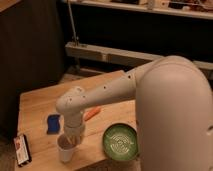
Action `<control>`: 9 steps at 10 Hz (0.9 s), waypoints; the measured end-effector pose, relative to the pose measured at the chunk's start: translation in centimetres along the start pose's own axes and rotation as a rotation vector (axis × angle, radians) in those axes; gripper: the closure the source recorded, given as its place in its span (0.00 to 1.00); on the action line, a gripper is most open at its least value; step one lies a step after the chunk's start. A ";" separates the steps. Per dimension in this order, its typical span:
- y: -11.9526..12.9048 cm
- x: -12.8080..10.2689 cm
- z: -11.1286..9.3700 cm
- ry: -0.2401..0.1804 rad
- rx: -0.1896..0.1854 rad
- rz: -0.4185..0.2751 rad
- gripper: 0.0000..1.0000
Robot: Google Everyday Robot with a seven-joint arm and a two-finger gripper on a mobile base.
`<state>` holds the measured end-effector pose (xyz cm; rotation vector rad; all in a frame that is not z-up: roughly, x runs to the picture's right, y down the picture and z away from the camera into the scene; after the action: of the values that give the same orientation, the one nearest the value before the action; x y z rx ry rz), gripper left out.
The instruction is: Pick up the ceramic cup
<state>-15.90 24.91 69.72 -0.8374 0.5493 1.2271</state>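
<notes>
The ceramic cup (pixel 65 148) sits on the wooden table (pixel 35 107) near its front edge, not yet lifted. The gripper (pixel 73 139) hangs right at its rim; grasping and lifting remain.

You're looking at a lab or workshop-like room: a plain wooden table (pixel 40 107) stands before dark panels, metal rails (pixel 115 54) and shelving (pixel 145 9). The gripper (pixel 71 140) hangs at the ceramic cup (pixel 65 148).
</notes>
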 end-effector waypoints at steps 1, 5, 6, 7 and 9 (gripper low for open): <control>0.3 -0.4 -0.1 -0.002 0.007 -0.003 0.99; 3.5 -0.4 -4.6 -0.136 0.002 -0.043 1.00; 4.0 -0.2 -5.8 -0.172 -0.006 -0.048 1.00; 4.1 0.0 -7.7 -0.232 -0.014 -0.043 1.00; 3.6 -0.4 -11.0 -0.376 -0.087 -0.037 1.00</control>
<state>-18.68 16.23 62.58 -0.6634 0.1762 1.3420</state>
